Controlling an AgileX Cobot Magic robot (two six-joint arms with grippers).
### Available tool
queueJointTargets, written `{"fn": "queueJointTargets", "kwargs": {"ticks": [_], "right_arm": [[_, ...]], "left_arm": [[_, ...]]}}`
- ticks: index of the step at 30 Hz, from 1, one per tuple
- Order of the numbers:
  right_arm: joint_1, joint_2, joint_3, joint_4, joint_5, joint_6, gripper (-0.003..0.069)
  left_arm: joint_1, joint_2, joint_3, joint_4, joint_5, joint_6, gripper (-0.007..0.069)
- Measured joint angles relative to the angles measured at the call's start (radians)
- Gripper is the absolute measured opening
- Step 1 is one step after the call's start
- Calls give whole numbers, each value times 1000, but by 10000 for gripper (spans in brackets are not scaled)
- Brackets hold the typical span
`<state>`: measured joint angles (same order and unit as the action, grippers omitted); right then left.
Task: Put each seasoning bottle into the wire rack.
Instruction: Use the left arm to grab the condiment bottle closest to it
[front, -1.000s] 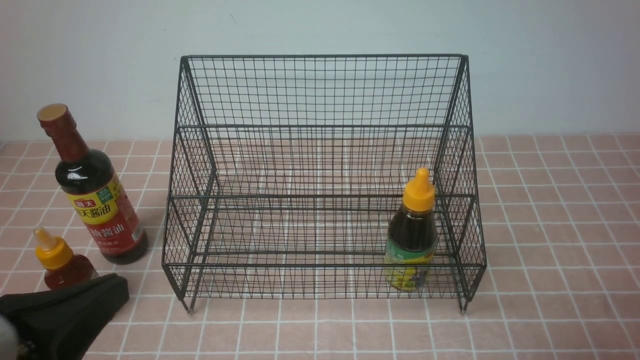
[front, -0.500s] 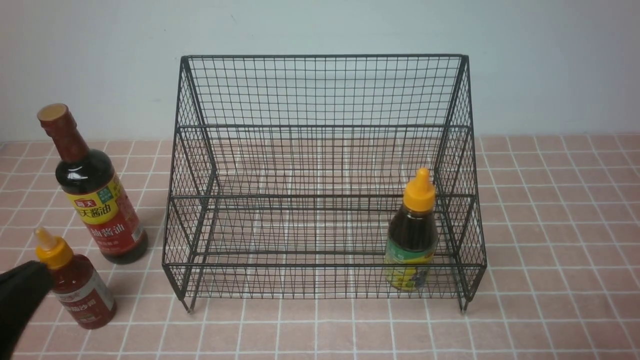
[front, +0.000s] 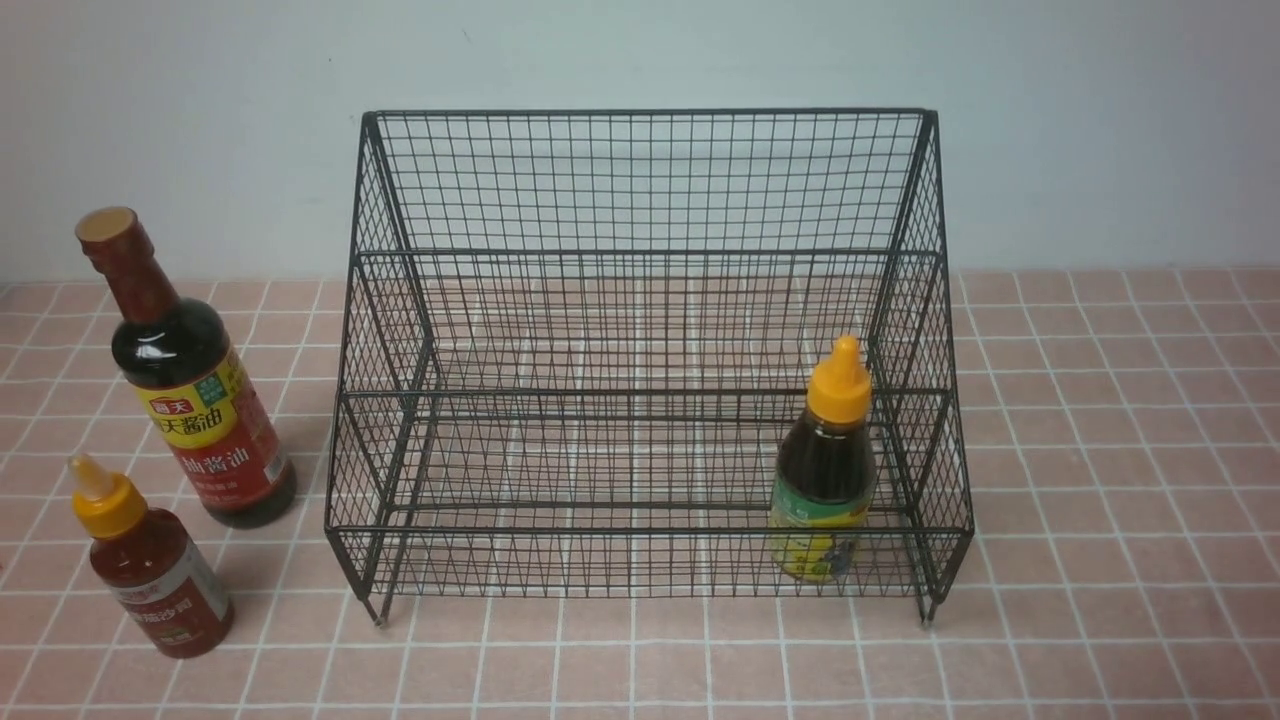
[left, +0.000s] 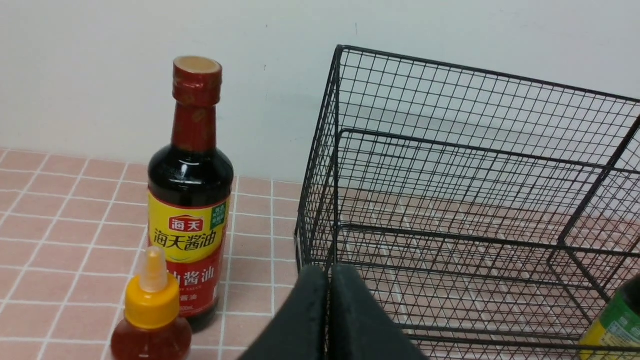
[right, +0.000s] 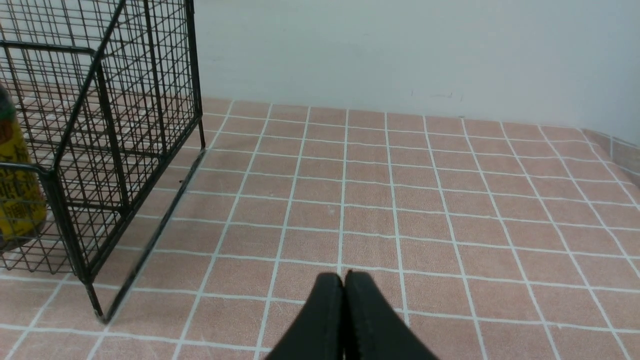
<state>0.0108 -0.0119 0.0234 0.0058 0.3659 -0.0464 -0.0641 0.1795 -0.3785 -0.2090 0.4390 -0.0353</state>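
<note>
The black wire rack (front: 650, 180) stands mid-table. Inside it at the front right stands the small dark bottle with orange cap (front: 825, 470); its edge shows in the left wrist view (left: 617, 320) and in the right wrist view (right: 15, 200). Left of the rack, on the tiles, stand the tall soy-sauce bottle (front: 190, 390) (left: 190, 200) and the small red-sauce bottle (front: 150, 565) (left: 150, 315). Neither gripper shows in the front view. My left gripper (left: 329, 272) is shut and empty, near the rack's left front corner (left: 310, 240). My right gripper (right: 344, 276) is shut and empty over tiles right of the rack (right: 125, 100).
A pale wall (front: 1100, 120) runs behind the pink tiled table (front: 1100, 450). In the right wrist view the tiled surface ends at a raised edge (right: 620, 150) on the far right.
My left gripper has drawn back out of the front view, uncovering the small red-sauce bottle, which stands upright. The bottles and rack have not moved.
</note>
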Motion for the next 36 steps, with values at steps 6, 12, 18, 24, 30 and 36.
{"fn": "queueJointTargets", "kwargs": {"ticks": [6, 12, 18, 24, 30, 36], "right_arm": [[0, 0, 0, 0, 0, 0, -12], [0, 0, 0, 0, 0, 0, -12], [0, 0, 0, 0, 0, 0, -12], [0, 0, 0, 0, 0, -1, -12], [0, 0, 0, 0, 0, -2, -12], [0, 0, 0, 0, 0, -2, -12]], "left_arm": [[0, 0, 0, -13, -1, -1, -7], [0, 0, 0, -29, -10, -5, -7], [0, 0, 0, -27, -28, 7, -7], [0, 49, 0, 150, -216, 151, -7], [0, 167, 10, 240, -319, 167, -7], [0, 166, 148, 230, -488, 135, -7]]}}
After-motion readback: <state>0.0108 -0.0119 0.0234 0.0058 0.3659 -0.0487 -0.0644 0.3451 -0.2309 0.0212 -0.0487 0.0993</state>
